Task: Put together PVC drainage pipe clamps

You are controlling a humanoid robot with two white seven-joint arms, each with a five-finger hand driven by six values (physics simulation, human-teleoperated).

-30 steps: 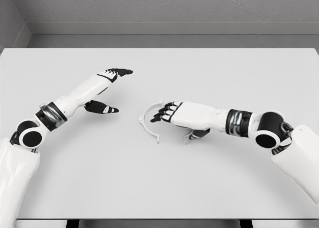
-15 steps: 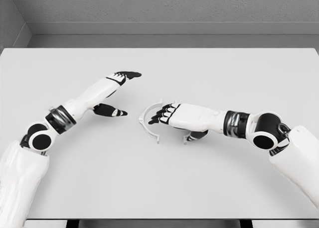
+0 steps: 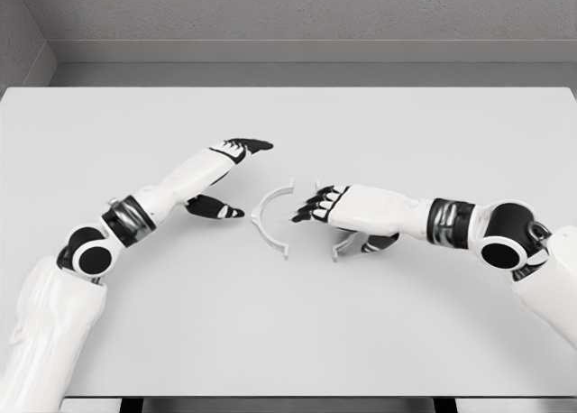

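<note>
The counter (image 3: 288, 341) looks matt, smooth and pale grey. The clamp half (image 3: 268, 216) looks like smooth white plastic. Both arms have glossy white shells with shiny metal rings, and each robot hand has black matt fingers (image 3: 248, 145).

Left hand (image 3: 225, 174) spread; right hand (image 3: 326, 206) relaxed.

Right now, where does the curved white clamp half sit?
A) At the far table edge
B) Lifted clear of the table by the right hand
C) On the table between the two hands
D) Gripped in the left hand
C: the clamp half lies flat on the table, with the left hand open beside it and the right hand on its other side.
</note>
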